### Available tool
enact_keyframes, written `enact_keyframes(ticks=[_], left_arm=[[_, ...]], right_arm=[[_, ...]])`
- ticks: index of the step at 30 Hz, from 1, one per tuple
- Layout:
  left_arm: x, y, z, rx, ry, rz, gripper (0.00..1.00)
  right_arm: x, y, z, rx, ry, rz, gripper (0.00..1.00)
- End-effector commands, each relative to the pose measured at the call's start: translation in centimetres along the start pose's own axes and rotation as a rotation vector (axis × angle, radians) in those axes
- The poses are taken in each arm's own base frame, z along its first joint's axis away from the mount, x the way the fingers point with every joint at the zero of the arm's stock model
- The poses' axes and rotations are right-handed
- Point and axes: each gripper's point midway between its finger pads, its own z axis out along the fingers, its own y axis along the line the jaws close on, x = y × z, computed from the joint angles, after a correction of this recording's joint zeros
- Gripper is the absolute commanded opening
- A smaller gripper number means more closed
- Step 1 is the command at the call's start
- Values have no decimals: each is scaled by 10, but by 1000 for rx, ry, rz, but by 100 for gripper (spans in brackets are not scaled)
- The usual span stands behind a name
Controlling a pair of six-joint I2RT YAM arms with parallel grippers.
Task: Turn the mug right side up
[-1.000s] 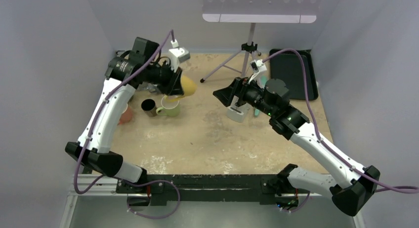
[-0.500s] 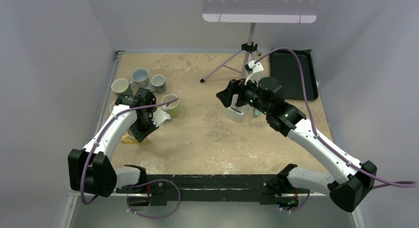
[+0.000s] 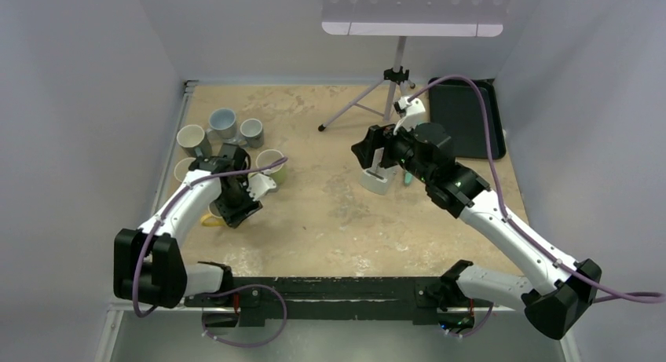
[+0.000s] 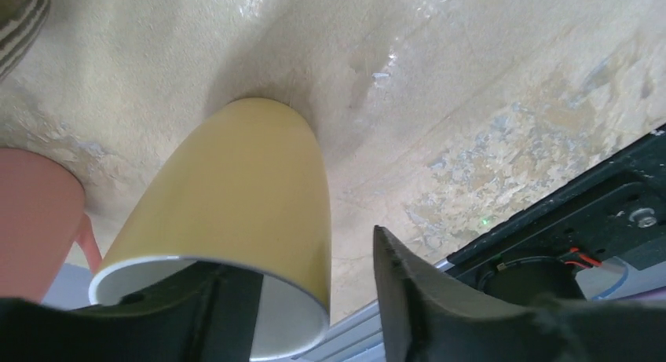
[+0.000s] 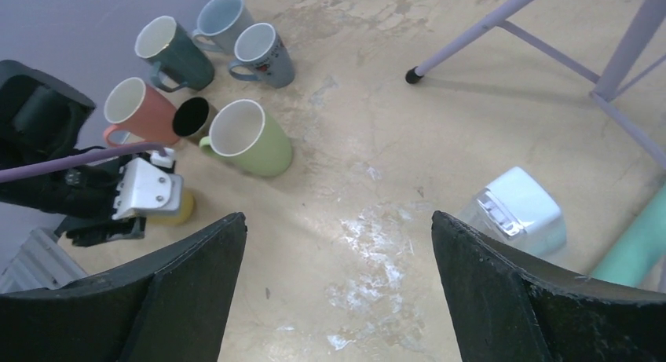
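Two arms are showing from above. My left arm (image 3: 182, 211) is folding tightly at the elbow. My left gripper (image 3: 238, 205) is pointing down over the yellow mug (image 3: 206, 218), whose handle alone is peeking out at the near edge of the mug cluster. My right arm (image 3: 481, 209) is stretching toward the middle of the table (image 3: 330, 221), with my right gripper (image 3: 366, 148) hanging above one white box (image 3: 377, 179). Five other mugs are showing here: a dark green mug (image 3: 191, 139), a light blue mug (image 3: 222, 122), a grey mug (image 3: 251, 131), a green mug (image 3: 272, 165) and a pink mug (image 3: 181, 170) partly behind my arm.

From my left wrist, the yellow mug is standing on its base, its white-lined mouth facing the camera. One finger is dipping inside the rim and the other is standing outside with a gap to the wall, so the jaws are parted, not pinching. The pink mug is sitting just beside it.

From my right wrist, my fingers are spreading wide with nothing between them. Seven mugs are showing, the added one a dark brown mug (image 5: 192, 117) between the pink and green ones. One teal cylinder (image 5: 638, 244) is lying beside the white box.
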Motion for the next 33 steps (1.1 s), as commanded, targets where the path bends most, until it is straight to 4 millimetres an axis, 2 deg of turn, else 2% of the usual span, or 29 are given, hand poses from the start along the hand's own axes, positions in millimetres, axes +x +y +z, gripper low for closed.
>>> enact_keyframes(ticks=[1,3,5,7,10,11,13,15,16,17,20,22,23,26,30,33], left_arm=[[-27,5,-33,-46,-170,-29,61],[-38,6,-61,-84,-262,-49,68],[-51,7,-100,-146,-387,-75,78],[-59,14,-140,-261,-527,-127,83],[-51,28,-192,-500,-725,-291,96],[-45,28,-204,-570,-794,-325,99],[-32,35,-222,-730,-939,-419,100],[-19,41,-226,-859,-1076,-530,100],[-12,47,-219,-906,-1115,-603,100],[-5,54,-199,-938,-1121,-692,100],[5,63,-172,-961,-1118,-842,100],[2,66,-151,-939,-1078,-855,100],[1,69,-147,-950,-1084,-846,100],[0,78,-132,-1021,-1093,-796,100],[-6,93,-120,-1076,-1092,-788,100],[-21,85,-116,-1012,-1157,-712,100]], right_arm=[[-28,-25,-13,115,-80,-30,92],[-36,-50,-21,205,-106,-25,92],[-42,-85,-35,326,-134,1,92],[-46,-119,-53,445,-177,17,92],[-55,-151,-88,576,-301,0,93],[-58,-156,-101,605,-356,-13,93],[-57,-163,-120,640,-460,-49,93],[-51,-166,-135,647,-556,-97,97],[-44,-170,-139,654,-592,-113,98],[-38,-174,-145,667,-631,-123,99],[-20,-187,-159,716,-741,-104,99],[-2,-197,-162,741,-772,-95,99],[2,-199,-163,746,-792,-92,99],[31,-213,-153,772,-769,-108,98],[41,-224,-149,818,-750,-123,98],[43,-227,-146,834,-740,-127,98]])
